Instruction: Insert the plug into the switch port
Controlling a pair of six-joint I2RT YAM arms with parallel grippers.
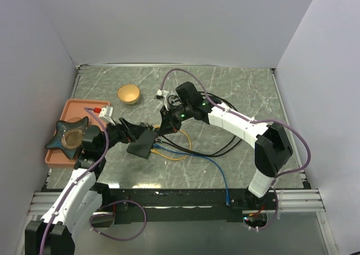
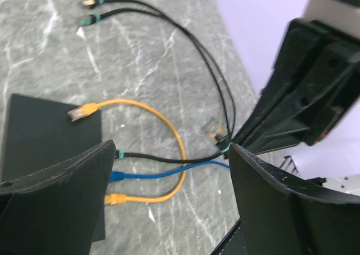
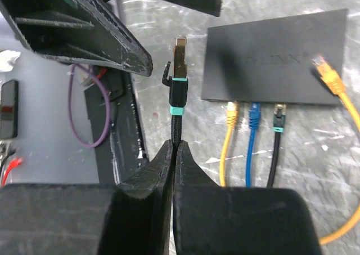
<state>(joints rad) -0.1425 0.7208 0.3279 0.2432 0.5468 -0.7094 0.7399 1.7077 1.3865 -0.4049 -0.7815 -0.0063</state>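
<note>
While plug (image 3: 179, 69) hangs in air beside switch (image 3: 275, 55), aside from its port edge, it is not yet inserted | right gripper (image 3: 173, 147) clenched on cable (image 3: 176, 125) just under plug | left gripper (image 2: 172, 153) spread, grasping nothing | risk: pushed plug may bend on soft cable and miss; unheld switch may slide; three seated plugs (image 3: 254, 115) crowd the port edge

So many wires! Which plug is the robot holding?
Find the flat black switch. Near its port edge, the right gripper pinches a black cable just behind a teal-collared plug. It alone is held up, unplugged; the yellow plug, blue plug and black plug sit in ports.
</note>
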